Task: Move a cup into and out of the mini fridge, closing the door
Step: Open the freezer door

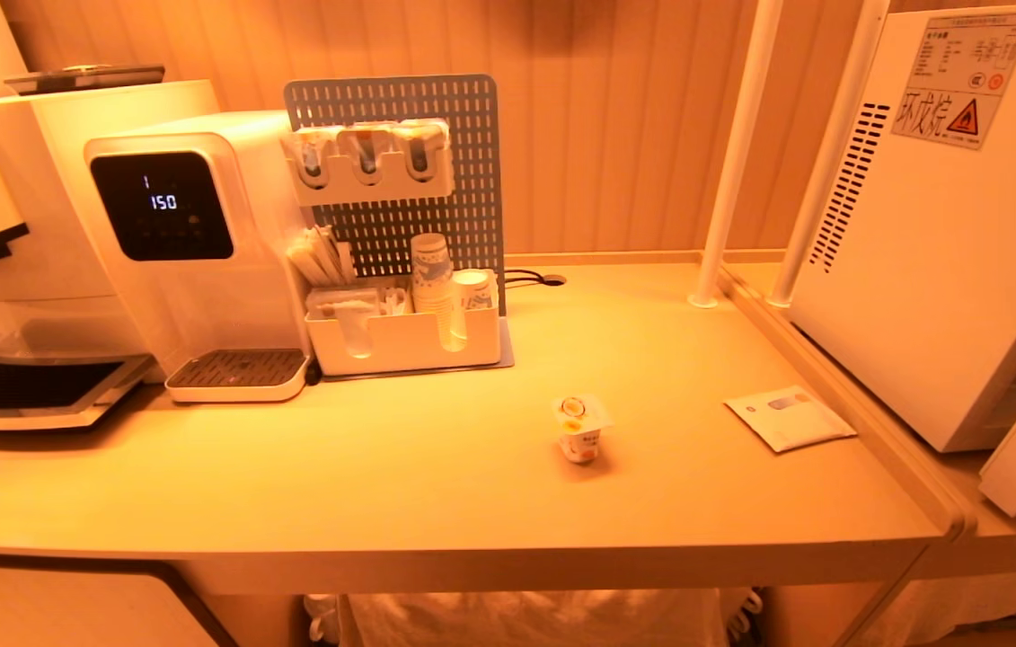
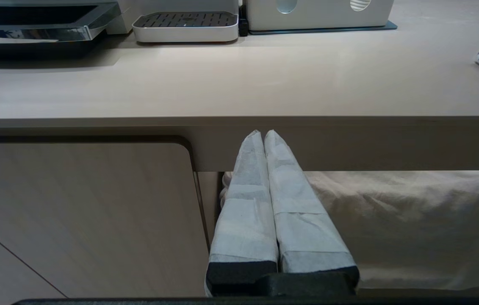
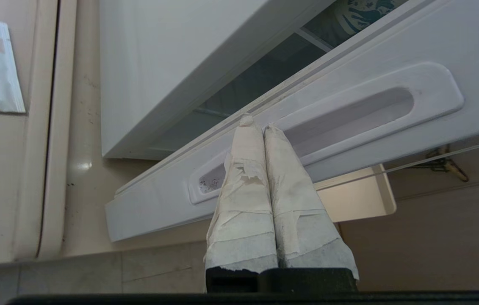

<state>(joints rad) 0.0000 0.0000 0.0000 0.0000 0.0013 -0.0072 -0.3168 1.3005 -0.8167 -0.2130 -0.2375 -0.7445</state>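
The cup [image 1: 580, 429] stands upright on the desk [image 1: 436, 476], out in the open part of its surface toward the right, well apart from the mini fridge [image 1: 939, 243]. A flat white packet [image 1: 789, 417] lies on the desk to the right of the cup, between it and the fridge. The fridge sits on a lower surface past the desk's right edge, its vent slots and warning sticker facing the head camera. The door [image 3: 349, 127] stands ajar, with a wedge-shaped gap showing the glass and dim interior between it and the fridge body.

The right gripper [image 3: 256, 123] is at the door's outer face, its taped fingers [image 3: 239, 178] pressed together with nothing between them; their tips lie in front of the long recessed handle [image 3: 349, 112], near its upper rim, though contact cannot be made out.

The left gripper [image 2: 263, 133] hangs below the desk's front edge, in front of a cabinet panel [image 2: 78, 212] and a pale cloth [image 2: 413, 220]. Its fingers are likewise closed tight and empty.

At the back left of the desk stand a water dispenser [image 1: 193, 243] with a lit black screen and a white organiser [image 1: 404, 332] holding paper cups [image 1: 431, 270]
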